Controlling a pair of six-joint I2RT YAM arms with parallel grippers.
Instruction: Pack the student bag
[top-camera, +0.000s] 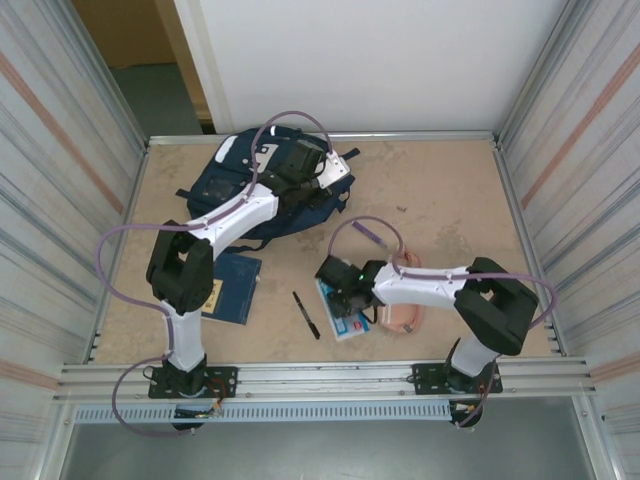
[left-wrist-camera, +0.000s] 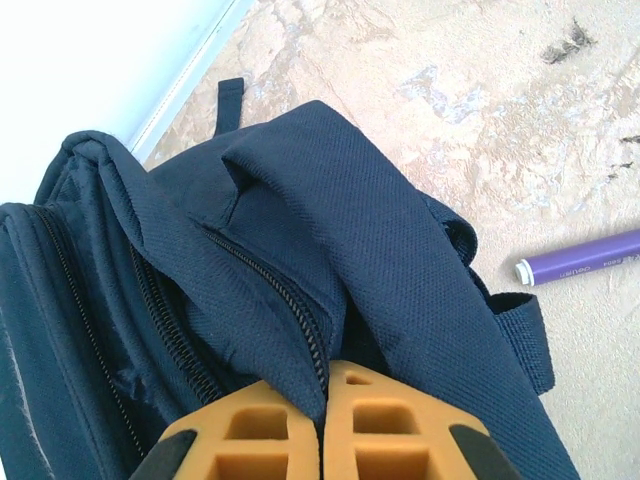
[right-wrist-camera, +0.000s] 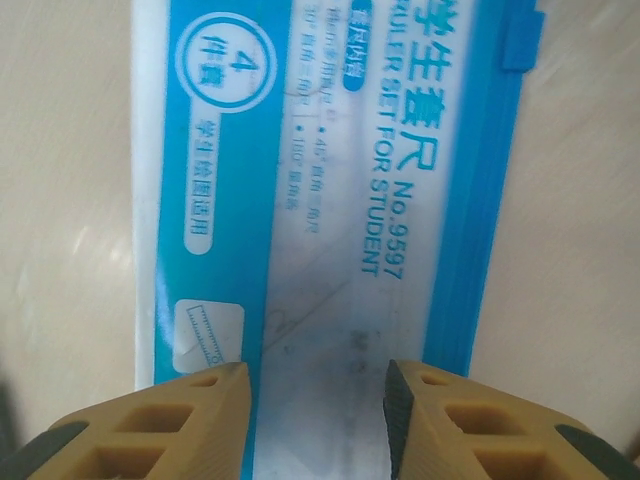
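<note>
Left arm outstretched, right arm folded low.
Left gripper (left-wrist-camera: 325, 385) pinches woven navy fabric of student bag (top-camera: 222, 185) at table (top-camera: 450, 200) back left (zipper (left-wrist-camera: 280, 290) alongside); right gripper (right-wrist-camera: 315, 385), jaws apart, over glossy blue ruler-set pouch (right-wrist-camera: 330, 180).

White-and-black arms (top-camera: 240, 215) carry purple cables (top-camera: 100, 255); fingers (left-wrist-camera: 250, 440) ochre, perhaps rubber.

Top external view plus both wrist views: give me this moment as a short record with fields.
student bag: lying at far left
left pincer: shut on a fold of the bag's fabric
right pincer: jaws apart, over the ruler set; contact unclear
pen: loose, left of the ruler set
blue notebook: flat, on the near side of the bag
pink pouch: right of the ruler set, partly hidden
</note>
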